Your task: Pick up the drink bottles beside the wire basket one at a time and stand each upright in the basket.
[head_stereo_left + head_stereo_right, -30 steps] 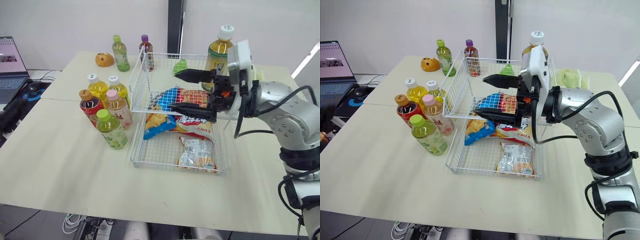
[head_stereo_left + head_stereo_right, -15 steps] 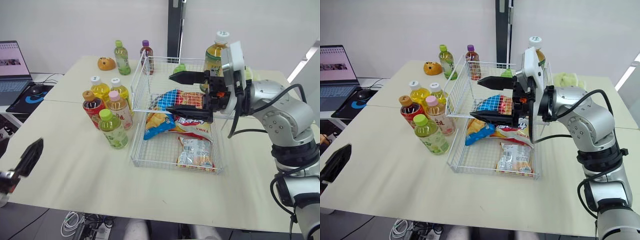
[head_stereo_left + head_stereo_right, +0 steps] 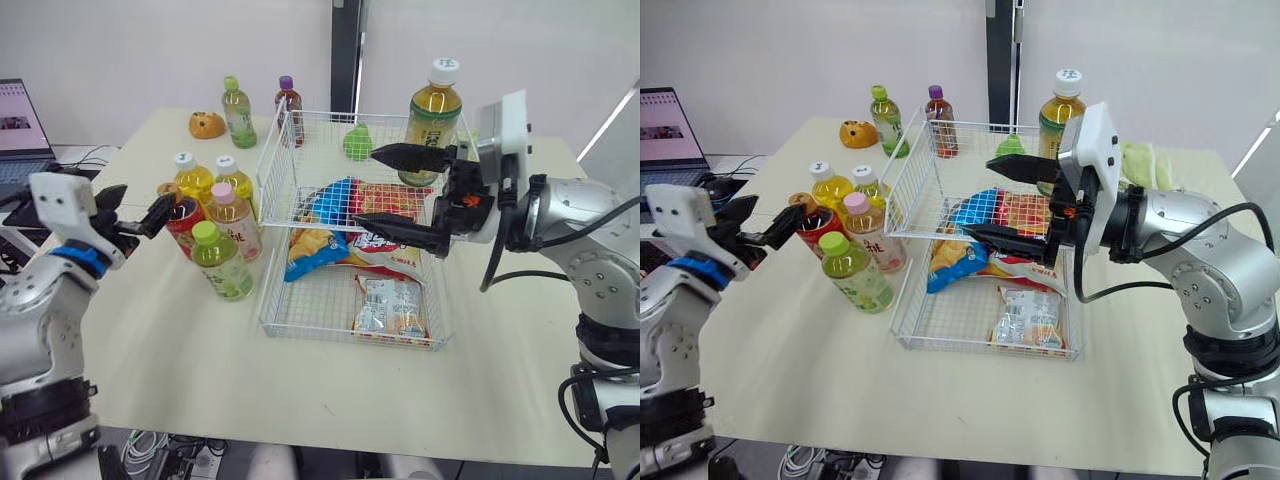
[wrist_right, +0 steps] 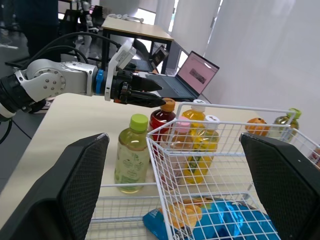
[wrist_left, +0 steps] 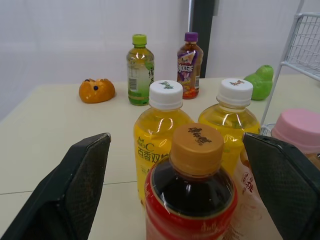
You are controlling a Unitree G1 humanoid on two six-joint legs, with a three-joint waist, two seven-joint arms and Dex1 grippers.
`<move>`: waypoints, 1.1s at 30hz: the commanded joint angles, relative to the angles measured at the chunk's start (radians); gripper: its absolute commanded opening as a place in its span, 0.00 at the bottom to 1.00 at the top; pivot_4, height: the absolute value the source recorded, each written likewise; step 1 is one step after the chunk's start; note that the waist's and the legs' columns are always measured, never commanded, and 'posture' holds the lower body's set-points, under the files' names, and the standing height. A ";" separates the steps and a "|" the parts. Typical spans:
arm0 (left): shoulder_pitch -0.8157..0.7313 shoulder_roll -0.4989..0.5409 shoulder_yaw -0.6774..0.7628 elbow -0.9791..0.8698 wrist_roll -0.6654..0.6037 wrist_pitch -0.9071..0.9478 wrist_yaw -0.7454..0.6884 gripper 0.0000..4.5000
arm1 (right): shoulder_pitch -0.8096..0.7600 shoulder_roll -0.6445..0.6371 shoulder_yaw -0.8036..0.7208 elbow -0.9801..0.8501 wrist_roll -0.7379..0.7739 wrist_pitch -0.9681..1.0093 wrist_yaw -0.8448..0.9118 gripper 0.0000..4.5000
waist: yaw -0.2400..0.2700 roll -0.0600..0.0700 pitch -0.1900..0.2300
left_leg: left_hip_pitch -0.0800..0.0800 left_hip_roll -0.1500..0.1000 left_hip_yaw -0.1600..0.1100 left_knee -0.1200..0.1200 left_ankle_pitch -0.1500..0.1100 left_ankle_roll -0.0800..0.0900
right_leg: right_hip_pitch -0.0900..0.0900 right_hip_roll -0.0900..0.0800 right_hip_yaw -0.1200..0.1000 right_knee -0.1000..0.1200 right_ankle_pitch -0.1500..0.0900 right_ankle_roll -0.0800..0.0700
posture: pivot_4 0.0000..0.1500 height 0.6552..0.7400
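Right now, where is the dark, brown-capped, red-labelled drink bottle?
In the head views, the dark bottle stands left of the wire basket, in front of a white-capped yellow bottle, beside the pink-capped bottle, at the tips of the open left gripper.

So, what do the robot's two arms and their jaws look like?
Both arms are rounded silver-grey shells ending in black jaws with meshed pads and a white box at the wrist. The left arm has a blue ring; the right arm carries looping black cables and an orange part.

A small orange toy (image 3: pixel 207 124) sits near the table's (image 3: pixel 150 330) far left corner. A laptop (image 3: pixel 20 125) stands open past the left edge.
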 commanded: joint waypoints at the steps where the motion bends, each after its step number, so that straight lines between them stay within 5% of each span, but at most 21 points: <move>1: -0.047 0.010 -0.040 0.052 0.030 -0.058 -0.013 0.97 | 0.010 -0.024 -0.062 -0.064 0.042 0.017 -0.029 1.00 | 0.001 0.000 0.000 | 0.000 0.000 0.000 0.000 0.000 0.000 | 0.000 0.000 0.000 0.000 0.000 0.000 | 1.00 1.00; 5: -0.068 0.011 -0.063 0.094 0.041 -0.091 -0.020 0.97 | 0.024 -0.037 -0.079 -0.091 0.066 0.035 -0.055 1.00 | 0.001 0.000 0.000 | 0.000 0.000 0.000 -0.002 0.000 0.000 | -0.001 0.000 0.000 -0.001 0.000 0.000 | 1.00 1.00; 8: -0.078 0.005 -0.060 0.118 0.033 -0.120 -0.030 0.85 | 0.004 -0.032 -0.061 -0.077 0.063 0.043 -0.074 1.00 | 0.001 0.000 0.000 | 0.000 0.000 0.001 -0.002 0.000 0.000 | -0.001 0.000 0.000 -0.001 0.000 0.000 | 1.00 1.00; 16: -0.086 0.000 -0.069 0.153 0.033 -0.147 -0.042 0.30 | -0.021 -0.019 -0.013 -0.048 0.034 0.034 -0.084 1.00 | 0.001 0.000 0.000 | 0.000 0.000 0.001 -0.004 0.000 0.000 | -0.001 0.000 0.000 -0.003 0.000 0.000 | 1.00 1.00; 25: -0.069 0.087 -0.013 0.029 -0.073 -0.059 -0.136 0.30 | -0.009 -0.013 -0.001 -0.031 0.000 -0.002 -0.066 1.00 | 0.002 0.000 0.000 | 0.000 0.000 0.003 -0.013 0.003 -0.006 | -0.004 0.000 0.000 -0.007 0.000 0.000 | 1.00 1.00; 33: -0.257 0.435 0.062 0.013 -0.284 0.236 -0.326 0.30 | -0.030 0.014 0.007 0.006 -0.021 -0.033 -0.048 1.00 | 0.000 -0.003 0.002 | -0.012 0.000 0.004 -0.013 0.004 -0.007 | -0.017 0.000 0.001 -0.008 0.000 0.000 | 1.00 1.00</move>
